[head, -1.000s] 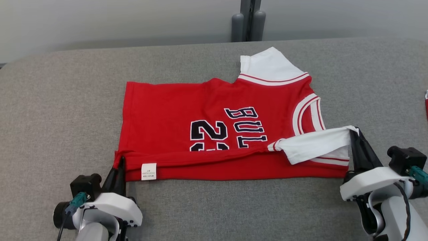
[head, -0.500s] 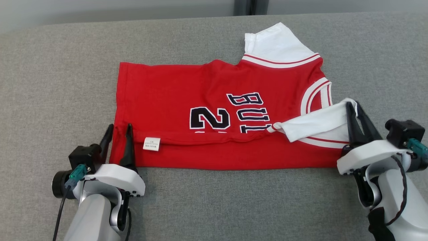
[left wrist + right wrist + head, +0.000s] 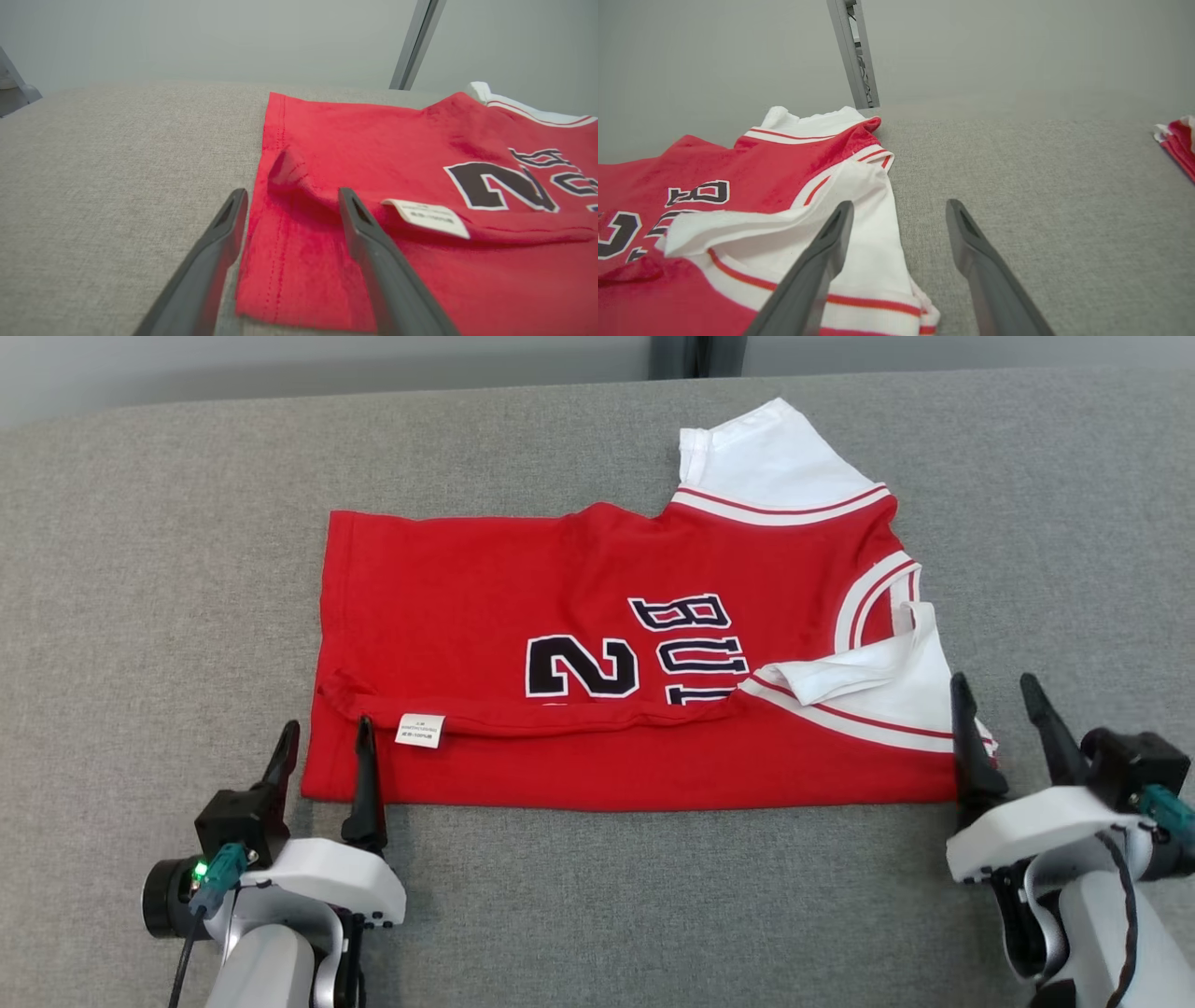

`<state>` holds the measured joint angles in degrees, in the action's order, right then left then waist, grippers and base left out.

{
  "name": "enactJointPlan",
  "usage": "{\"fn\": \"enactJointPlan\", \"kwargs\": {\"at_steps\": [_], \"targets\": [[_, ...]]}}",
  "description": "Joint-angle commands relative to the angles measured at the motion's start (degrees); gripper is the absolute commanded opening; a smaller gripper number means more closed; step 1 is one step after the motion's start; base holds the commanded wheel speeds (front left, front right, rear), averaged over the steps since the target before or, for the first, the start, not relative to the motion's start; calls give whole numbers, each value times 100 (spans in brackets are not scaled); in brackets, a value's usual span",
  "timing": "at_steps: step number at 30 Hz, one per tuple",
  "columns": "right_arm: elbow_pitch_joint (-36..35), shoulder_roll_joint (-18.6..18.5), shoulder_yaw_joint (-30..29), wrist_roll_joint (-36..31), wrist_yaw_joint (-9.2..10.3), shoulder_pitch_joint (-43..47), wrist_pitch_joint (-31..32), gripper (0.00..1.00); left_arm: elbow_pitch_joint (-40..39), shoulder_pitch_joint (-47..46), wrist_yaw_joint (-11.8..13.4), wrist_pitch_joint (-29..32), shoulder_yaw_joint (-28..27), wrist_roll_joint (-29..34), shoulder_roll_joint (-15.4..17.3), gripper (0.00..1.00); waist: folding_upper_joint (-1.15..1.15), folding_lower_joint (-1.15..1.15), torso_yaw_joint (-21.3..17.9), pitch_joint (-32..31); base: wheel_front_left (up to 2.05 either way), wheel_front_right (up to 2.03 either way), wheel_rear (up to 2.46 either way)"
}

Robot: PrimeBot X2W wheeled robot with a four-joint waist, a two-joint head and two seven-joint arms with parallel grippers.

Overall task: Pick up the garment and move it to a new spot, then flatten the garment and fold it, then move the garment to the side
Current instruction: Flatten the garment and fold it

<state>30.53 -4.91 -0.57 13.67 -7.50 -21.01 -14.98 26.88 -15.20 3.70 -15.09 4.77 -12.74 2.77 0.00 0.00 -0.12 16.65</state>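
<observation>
**Head view.** The red knit jersey lies flat at the centre of the grey woven surface, hem toward 9 o'clock and collar toward 3 o'clock. Its 6 o'clock long edge is turned over the body as a narrow band. The band hides the lower part of the printed number and carries a white care label. The near white sleeve lies folded inward across the chest. The left hand sits at 7 o'clock of the jersey and the right hand at 4 o'clock. Both are spread wide and hold nothing. Each hand stands at one end of the turned band, which suits a two-corner fold. The first lengthwise fold appears complete.

**Left wrist view.** The dark tapered fingers straddle the stitched hem corner, one over bare surface and one over cloth. The band end forms a soft raised ridge, so it probably needs pressing flat.

**Right wrist view.** One finger overlies the white sleeve with its red-striped trim, and the other is over bare surface. A second red-and-white garment lies well apart at 3 o'clock.
</observation>
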Motion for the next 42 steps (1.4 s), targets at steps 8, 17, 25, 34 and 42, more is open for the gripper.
{"fn": "enactJointPlan", "kwargs": {"at_steps": [8,17,25,34,42], "targets": [[-146,-37,279,179,1,675,-27,100,-23,380,106,-7,53,-95,27,100,0,0,-53,-123,0,0,0],[326,-69,413,236,2,725,-24,100,100,343,103,-7,135,-117,27,100,0,0,16,-132,0,0,0],[575,-5,487,390,2,623,1,20,491,266,120,-7,124,-171,28,100,0,0,75,-108,0,0,0],[492,-108,575,479,9,567,0,0,787,107,46,-1,76,-319,25,100,0,0,6,-39,0,0,0],[429,-107,587,505,10,535,0,0,1183,-45,3,27,116,-501,15,25,0,0,-51,38,0,0,0]]}}
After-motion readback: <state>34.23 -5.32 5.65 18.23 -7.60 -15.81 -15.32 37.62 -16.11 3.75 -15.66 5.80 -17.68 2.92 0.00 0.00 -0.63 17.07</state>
